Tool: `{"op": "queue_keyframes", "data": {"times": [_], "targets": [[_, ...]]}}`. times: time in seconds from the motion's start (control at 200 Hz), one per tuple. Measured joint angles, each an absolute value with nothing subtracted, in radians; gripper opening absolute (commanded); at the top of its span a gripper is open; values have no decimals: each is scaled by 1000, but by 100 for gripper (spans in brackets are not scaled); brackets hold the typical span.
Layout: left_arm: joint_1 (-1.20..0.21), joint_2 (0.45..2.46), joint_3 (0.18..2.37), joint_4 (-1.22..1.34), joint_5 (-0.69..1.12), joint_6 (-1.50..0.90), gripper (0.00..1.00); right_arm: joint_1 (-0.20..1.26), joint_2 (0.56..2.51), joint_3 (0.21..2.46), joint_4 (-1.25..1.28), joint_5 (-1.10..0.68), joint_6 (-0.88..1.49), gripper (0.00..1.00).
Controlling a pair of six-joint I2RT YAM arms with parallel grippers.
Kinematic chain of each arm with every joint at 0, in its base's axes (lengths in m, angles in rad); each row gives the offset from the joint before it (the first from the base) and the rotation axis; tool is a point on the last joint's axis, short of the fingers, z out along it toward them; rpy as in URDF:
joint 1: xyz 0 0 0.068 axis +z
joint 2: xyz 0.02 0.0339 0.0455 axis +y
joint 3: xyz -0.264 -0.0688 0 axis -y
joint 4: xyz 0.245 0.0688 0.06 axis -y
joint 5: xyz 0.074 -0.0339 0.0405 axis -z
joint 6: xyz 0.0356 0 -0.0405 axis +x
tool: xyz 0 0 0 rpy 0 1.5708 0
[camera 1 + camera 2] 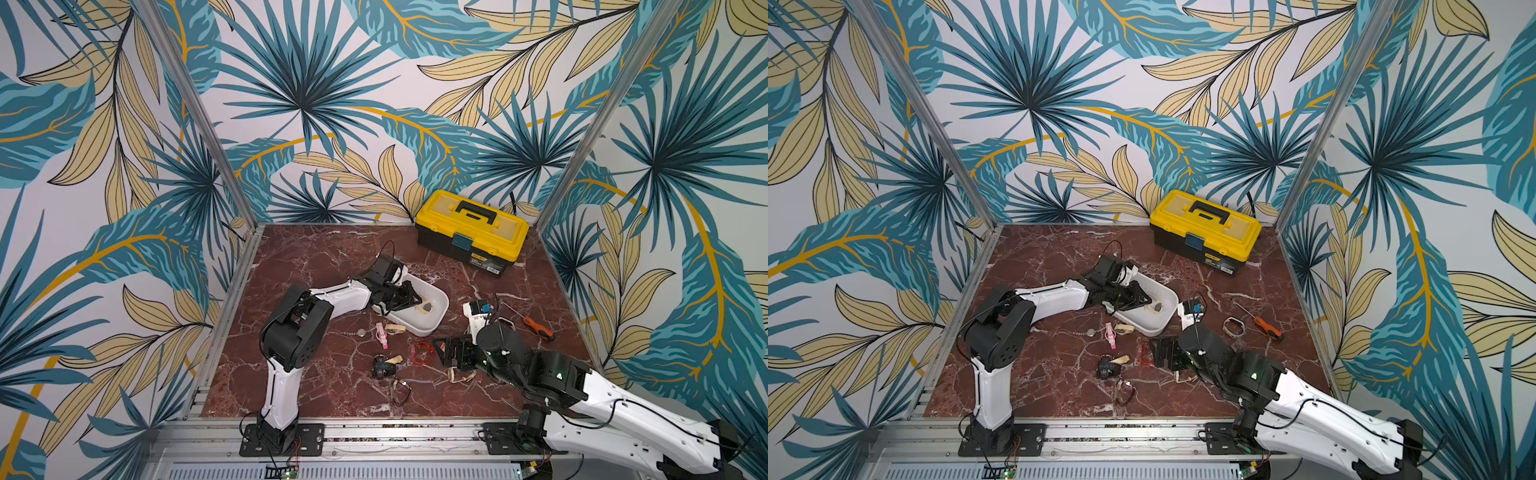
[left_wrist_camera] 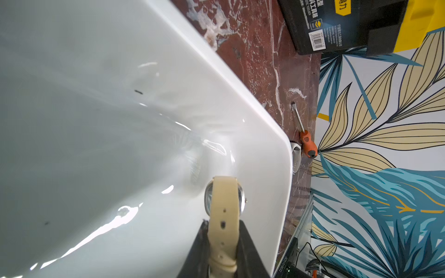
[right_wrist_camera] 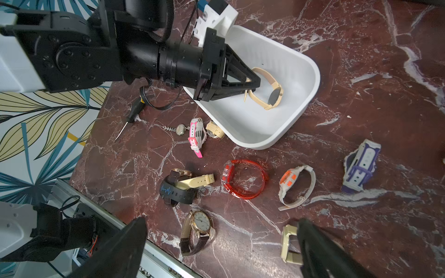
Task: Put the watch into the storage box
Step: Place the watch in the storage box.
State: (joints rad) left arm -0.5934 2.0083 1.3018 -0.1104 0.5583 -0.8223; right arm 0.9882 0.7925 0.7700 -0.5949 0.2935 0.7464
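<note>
Left gripper (image 3: 254,83) reaches in over the storage box (image 3: 260,125), and my jaws are closed on the strap of the beige watch (image 3: 271,96). In the left wrist view the strap (image 2: 224,231) runs between both fingers, with the case just past the tips. The watch sits inside the tub walls; I cannot tell if it touches the floor. Right gripper (image 3: 221,223) hangs over the marble table (image 3: 361,96), jaws spread wide and holding nothing. A gold-cased watch (image 3: 198,228) lies below the gap.
</note>
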Motion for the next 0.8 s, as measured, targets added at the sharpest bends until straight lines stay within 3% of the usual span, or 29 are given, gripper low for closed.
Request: {"op": "queue_keyframes", "data": {"times": [0.185,0.451,0.801], "targets": [[-599,2027,1338,-156,549,-808,28,975,841,810,-588,274,743,100],[-601,2041,1349,-201,521,-789,29,971,868,839,-581,261,736,100],[-585,2009,1347,-263,484,-766,54,969,838,839,-582,263,736,100]]}}
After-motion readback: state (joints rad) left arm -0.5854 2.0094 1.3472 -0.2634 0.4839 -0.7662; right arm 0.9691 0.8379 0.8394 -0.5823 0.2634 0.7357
